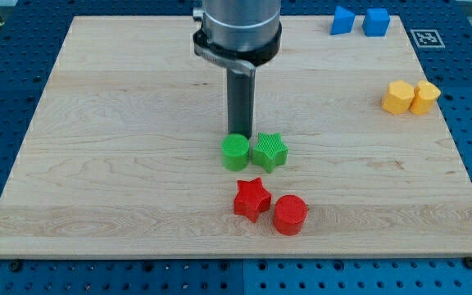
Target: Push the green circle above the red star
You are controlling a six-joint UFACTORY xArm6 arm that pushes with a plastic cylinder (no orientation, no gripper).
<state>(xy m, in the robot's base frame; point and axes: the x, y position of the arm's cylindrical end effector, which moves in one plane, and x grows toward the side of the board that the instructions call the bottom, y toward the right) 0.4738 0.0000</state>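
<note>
The green circle (pixel 236 152) lies near the board's middle, touching the green star (pixel 270 151) on its right. The red star (pixel 251 197) lies below them, a little right of the green circle. My tip (pixel 239 134) stands just above the green circle's top edge, at or very near it, with the rod rising to the arm's grey body at the view's top.
A red circle (pixel 290 215) touches the red star's lower right. Two blue blocks (pixel 343 20) (pixel 376 22) sit at the top right. Two yellow blocks (pixel 398 97) (pixel 424 97) sit at the right. The wooden board (pixel 97 164) ends near the view's bottom.
</note>
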